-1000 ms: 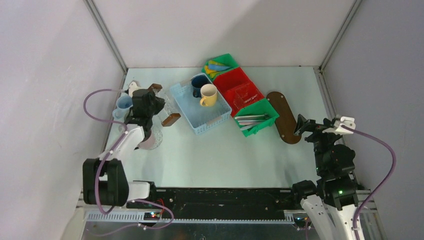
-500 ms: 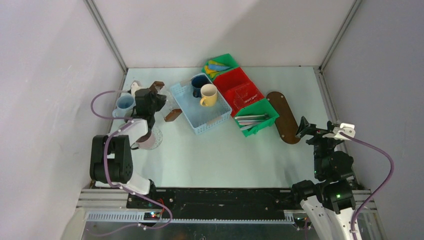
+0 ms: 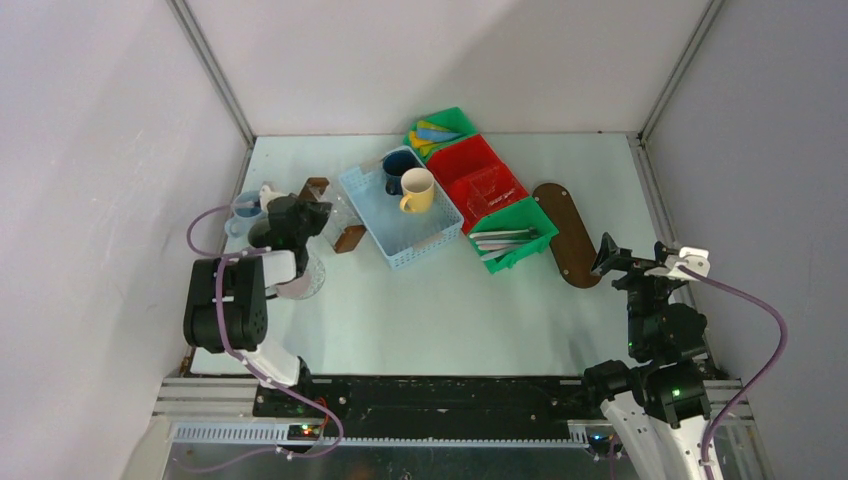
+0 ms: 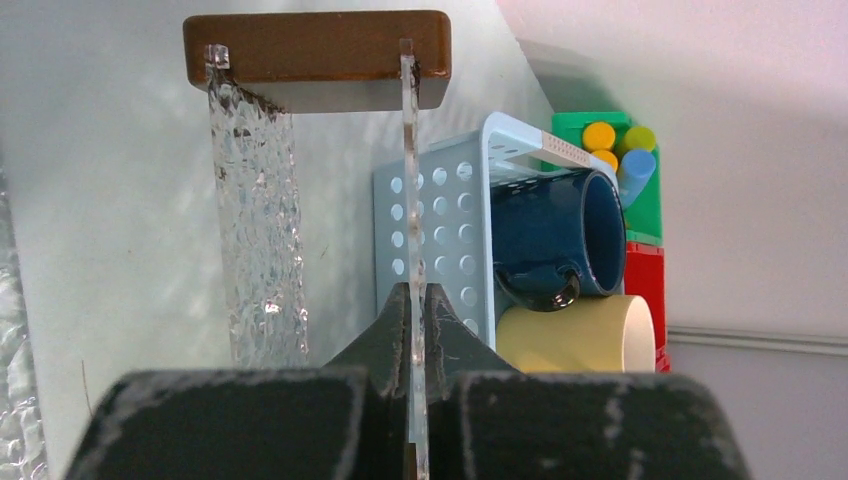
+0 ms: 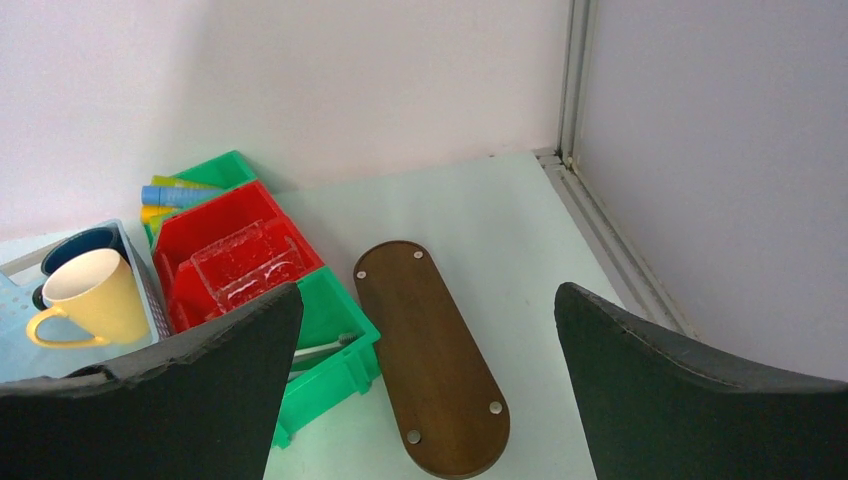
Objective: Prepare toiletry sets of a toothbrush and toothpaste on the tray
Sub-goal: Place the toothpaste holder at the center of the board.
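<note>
Brown tray beside right claw

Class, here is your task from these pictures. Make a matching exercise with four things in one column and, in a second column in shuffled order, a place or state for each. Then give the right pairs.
Things
1. dark blue mug
2. oval tray
3. left gripper
4. right gripper

Places or states
A. shut on a thin clear panel
B. open, holding nothing
C. inside the light blue basket
D. nothing on it

Pairs: 1-C, 2-D, 3-A, 4-B
</note>
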Available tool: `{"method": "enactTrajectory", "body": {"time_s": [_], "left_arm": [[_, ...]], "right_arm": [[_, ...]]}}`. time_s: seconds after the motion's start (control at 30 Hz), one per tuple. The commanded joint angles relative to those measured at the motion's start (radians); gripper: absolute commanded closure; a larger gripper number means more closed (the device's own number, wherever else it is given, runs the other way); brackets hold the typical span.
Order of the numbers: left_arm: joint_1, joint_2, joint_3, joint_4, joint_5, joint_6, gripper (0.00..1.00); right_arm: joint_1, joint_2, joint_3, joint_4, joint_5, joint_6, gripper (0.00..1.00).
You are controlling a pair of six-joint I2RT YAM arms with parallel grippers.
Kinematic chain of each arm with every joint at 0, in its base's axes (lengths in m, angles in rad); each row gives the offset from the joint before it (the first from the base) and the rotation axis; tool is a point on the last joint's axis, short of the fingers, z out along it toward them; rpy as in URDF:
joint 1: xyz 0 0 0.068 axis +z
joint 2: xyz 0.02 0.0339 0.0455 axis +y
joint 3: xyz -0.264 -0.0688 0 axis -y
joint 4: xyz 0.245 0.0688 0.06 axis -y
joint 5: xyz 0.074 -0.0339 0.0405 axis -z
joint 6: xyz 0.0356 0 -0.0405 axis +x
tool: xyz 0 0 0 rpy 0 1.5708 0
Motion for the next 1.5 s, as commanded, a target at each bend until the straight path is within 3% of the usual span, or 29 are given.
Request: {"method": "enactTrajectory", "body": {"time_s": [0.0,0.2,0.5,0.77,0.93,1.37,1.47], "left_arm": [[0.023,0.007,-0.024,0.153,0.016,-0.026,1.0],[0.046,0.008,-0.065,0.16,0.014,-0.028,0.97],[0.075,0.003,-0.11,0.176,0.01,-0.034,0.64],[0.085,-0.023,-0.119,0.125,-0.034,-0.038,0.54],[0.086,-0.048,-0.118,0.085,-0.048,-0.042,0.4],[0.081,-0.125,0.007,-0.286,-0.152,0.02,0.03],[0.073,-0.14,0.043,-0.368,-0.169,0.037,0.01]], "right_arm": [[0.006,-0.015,-0.006,0.048,0.001,-0.015,0.01],[0.006,-0.017,-0.006,0.048,-0.004,-0.013,0.01],[0.009,-0.015,-0.006,0.048,-0.016,-0.009,0.01],[0.009,-0.017,-0.006,0.046,-0.023,-0.008,0.01],[0.009,-0.016,-0.006,0.047,-0.03,-0.005,0.01],[0.009,-0.031,-0.006,0.046,-0.035,0.0,0.0],[0.009,-0.036,-0.009,0.047,-0.034,0.0,0.01]]}}
